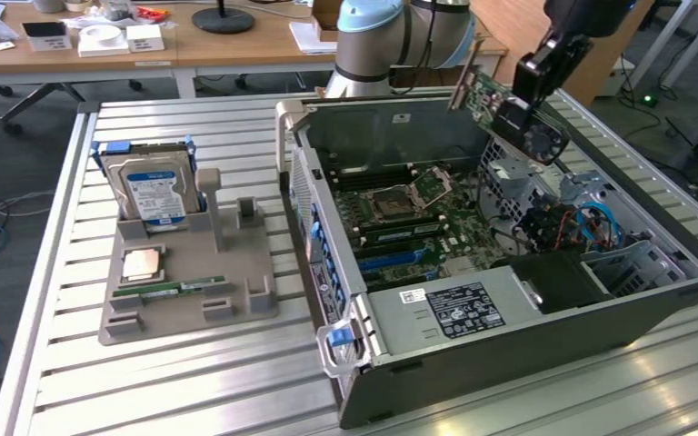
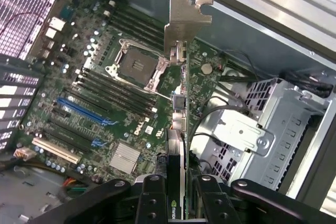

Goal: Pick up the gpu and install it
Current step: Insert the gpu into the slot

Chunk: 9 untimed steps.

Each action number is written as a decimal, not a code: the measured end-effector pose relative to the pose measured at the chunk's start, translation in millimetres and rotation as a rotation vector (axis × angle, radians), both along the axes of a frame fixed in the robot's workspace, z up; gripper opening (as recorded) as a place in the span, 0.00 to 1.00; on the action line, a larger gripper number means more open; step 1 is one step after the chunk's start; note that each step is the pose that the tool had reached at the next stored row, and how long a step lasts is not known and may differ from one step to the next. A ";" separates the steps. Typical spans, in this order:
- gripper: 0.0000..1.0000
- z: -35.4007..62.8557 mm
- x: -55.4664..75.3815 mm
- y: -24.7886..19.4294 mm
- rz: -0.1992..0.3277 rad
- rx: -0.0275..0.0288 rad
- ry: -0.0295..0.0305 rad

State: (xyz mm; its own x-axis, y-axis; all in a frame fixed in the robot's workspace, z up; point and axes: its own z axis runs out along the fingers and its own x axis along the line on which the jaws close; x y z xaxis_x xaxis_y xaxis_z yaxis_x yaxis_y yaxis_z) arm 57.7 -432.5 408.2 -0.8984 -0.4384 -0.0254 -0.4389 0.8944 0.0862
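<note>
1. Gripper (image 2: 176,195) closed partway on the gpu (image 2: 178,129). Card pinched edge-on between the fingers (image 2: 152,198), metal bracket (image 2: 185,22) at the free end.
2. Held in the air above the open case (image 1: 385,127), near its far rim towards the exterior view's right. Clear of the motherboard (image 2: 105,103) and not yet seated in any slot.
3. Possible slip or twist in the grip, from a narrow hold at one end of a long card with most of its length unsupported.
4. Possible miss of the blue slot (image 2: 79,109), given a card tilted rather than squared to the board.
5. Possible snag on the drive cage (image 2: 273,124) or the blue cables (image 1: 592,222), both close beside any way down.
6. Possible knock on the bare socket (image 2: 134,69), or a bracket bent against the case rim, if lowered off line.
</note>
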 end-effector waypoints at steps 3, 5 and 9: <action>0.26 -0.2 0.0 0.0 0.053 0.0000 0.0000; 0.26 -0.4 0.0 0.0 0.088 0.0000 0.0000; 0.26 -0.8 0.0 0.0 0.162 0.0000 0.0000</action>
State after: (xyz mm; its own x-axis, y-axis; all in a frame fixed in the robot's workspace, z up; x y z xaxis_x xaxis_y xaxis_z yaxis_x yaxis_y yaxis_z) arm 57.7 -432.5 407.4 -0.8160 -0.5775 -0.0254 -0.5773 0.8120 0.0862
